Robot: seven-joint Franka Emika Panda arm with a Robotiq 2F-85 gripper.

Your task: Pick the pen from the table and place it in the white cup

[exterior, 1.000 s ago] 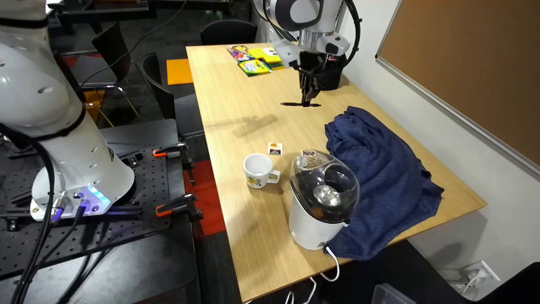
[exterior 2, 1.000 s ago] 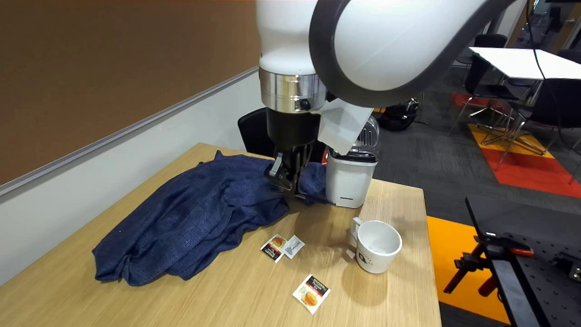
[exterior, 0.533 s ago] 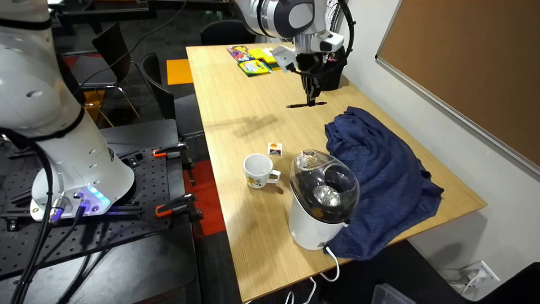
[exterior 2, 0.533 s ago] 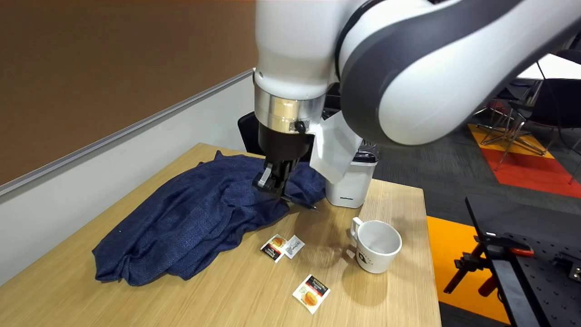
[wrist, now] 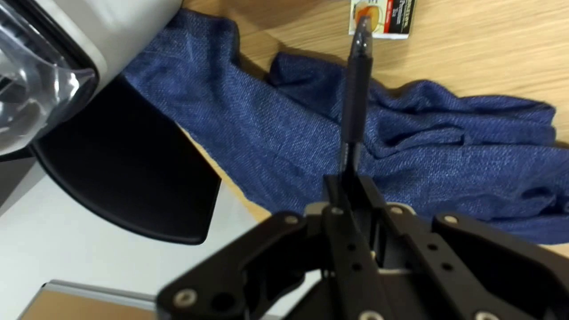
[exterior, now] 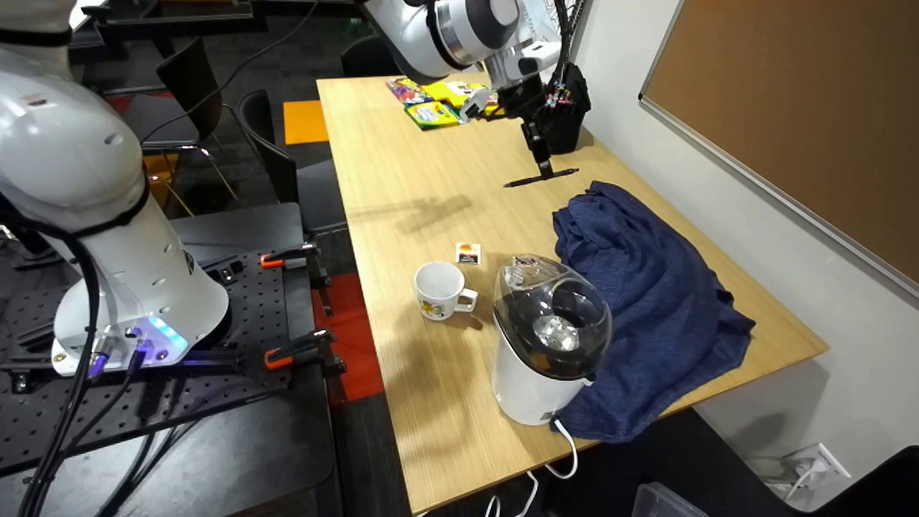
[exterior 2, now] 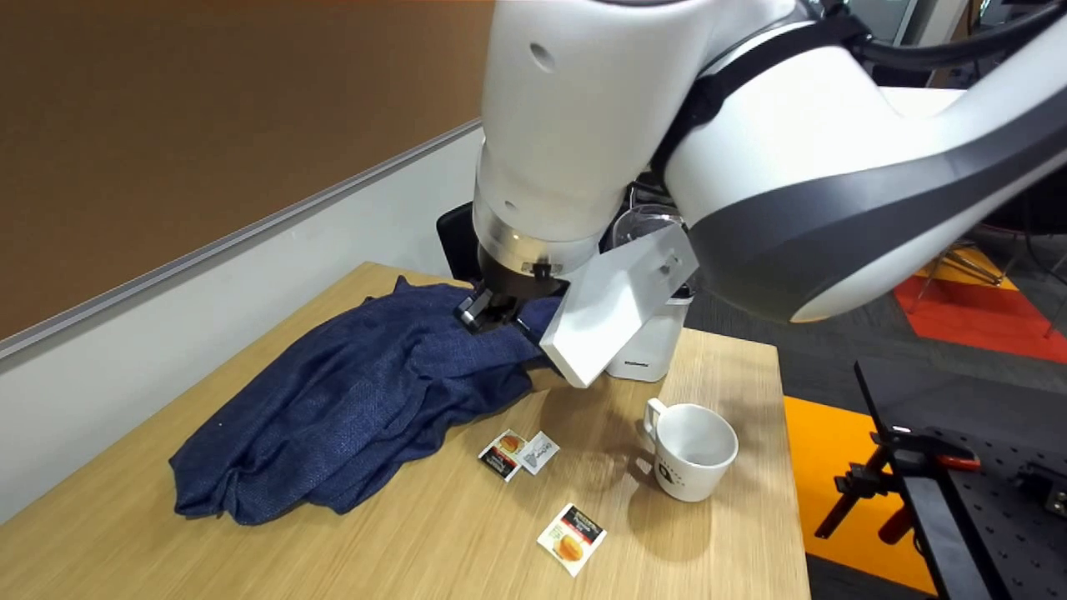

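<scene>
Light wood table [exterior: 402, 154], upright white cup [exterior: 439, 289], small packets [exterior 2: 573, 539], crumpled blue cloth [exterior: 650, 301], clear-topped appliance [exterior: 535, 384], yellow boxes [exterior: 433, 115], black container [exterior: 558, 132]

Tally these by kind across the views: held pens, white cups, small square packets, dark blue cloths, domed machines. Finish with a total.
Held pen: 1
White cup: 1
Small square packets: 3 (two together, one apart)
Dark blue cloth: 1
Domed machine: 1
Total: 7
</scene>
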